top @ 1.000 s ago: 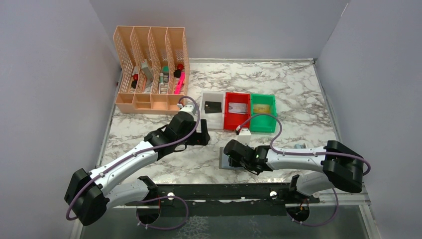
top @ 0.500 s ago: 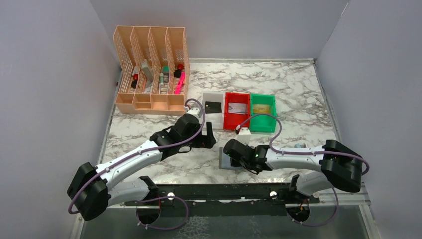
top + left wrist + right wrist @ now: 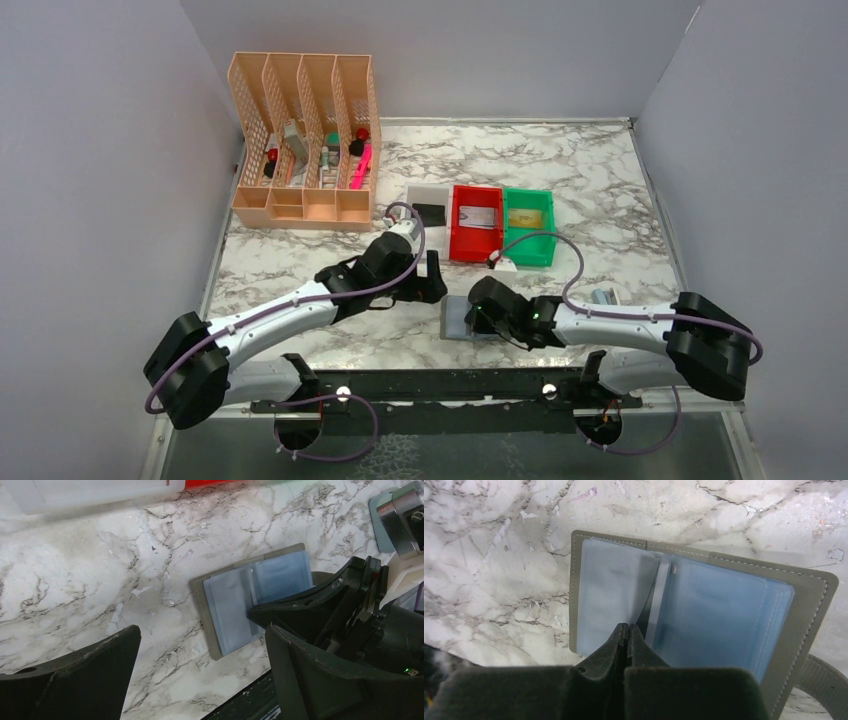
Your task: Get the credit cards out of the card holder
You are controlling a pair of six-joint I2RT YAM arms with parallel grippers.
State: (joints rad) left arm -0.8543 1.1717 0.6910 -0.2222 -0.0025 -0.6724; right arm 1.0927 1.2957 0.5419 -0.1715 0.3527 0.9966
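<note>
The card holder (image 3: 452, 322) lies open on the marble near the front edge, its light-blue pockets (image 3: 719, 605) up and showing no card. It also shows in the left wrist view (image 3: 230, 605). My right gripper (image 3: 626, 629) is shut, with its tips down on the holder's middle beside a raised pocket leaf; it shows from above (image 3: 480, 306). My left gripper (image 3: 434, 278) is open and empty, just left of the holder (image 3: 202, 645). The black card (image 3: 428, 213) lies in the white bin, the silvery card (image 3: 477, 216) in the red bin, and the gold card (image 3: 527, 217) in the green bin.
The white bin (image 3: 415, 238), red bin (image 3: 459, 240) and green bin (image 3: 528, 252) stand in a row behind the grippers. A peach desk organiser (image 3: 305, 140) with pens stands at the back left. A small object (image 3: 603, 296) lies at the right. Grey walls enclose the table.
My left gripper has swung right and forward to just beside the holder. My right arm has shifted a little to the right, with its tips still on the holder.
</note>
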